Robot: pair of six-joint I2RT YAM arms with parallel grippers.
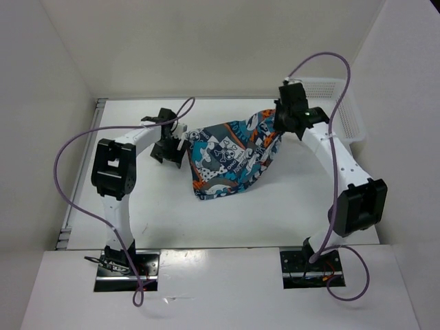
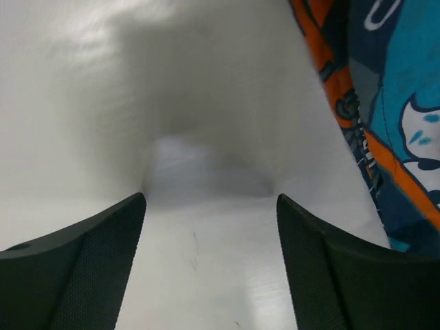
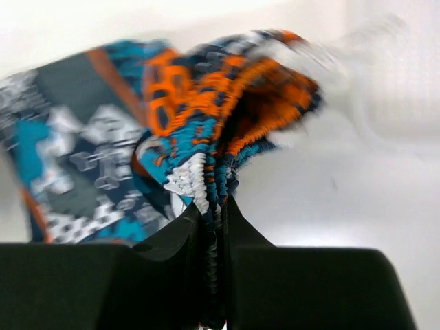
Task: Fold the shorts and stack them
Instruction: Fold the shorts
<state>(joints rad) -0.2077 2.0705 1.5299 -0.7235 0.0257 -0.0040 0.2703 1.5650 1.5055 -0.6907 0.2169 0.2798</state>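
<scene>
The shorts (image 1: pixel 230 155), printed in teal, orange, white and dark blue, lie bunched on the white table between the two arms. My right gripper (image 1: pixel 280 122) is shut on the shorts' gathered waistband (image 3: pixel 213 199) at their right upper end, and that end is lifted. My left gripper (image 1: pixel 170 137) stands open just left of the shorts, with only bare table between its fingers (image 2: pixel 82 268). In the left wrist view the shorts' edge (image 2: pixel 385 110) runs down the right side, apart from the fingers.
A white mesh basket (image 1: pixel 344 103) stands at the back right, behind the right arm. White walls close in the table (image 1: pixel 227 220) at the back and on both sides. Purple cables loop over both arms.
</scene>
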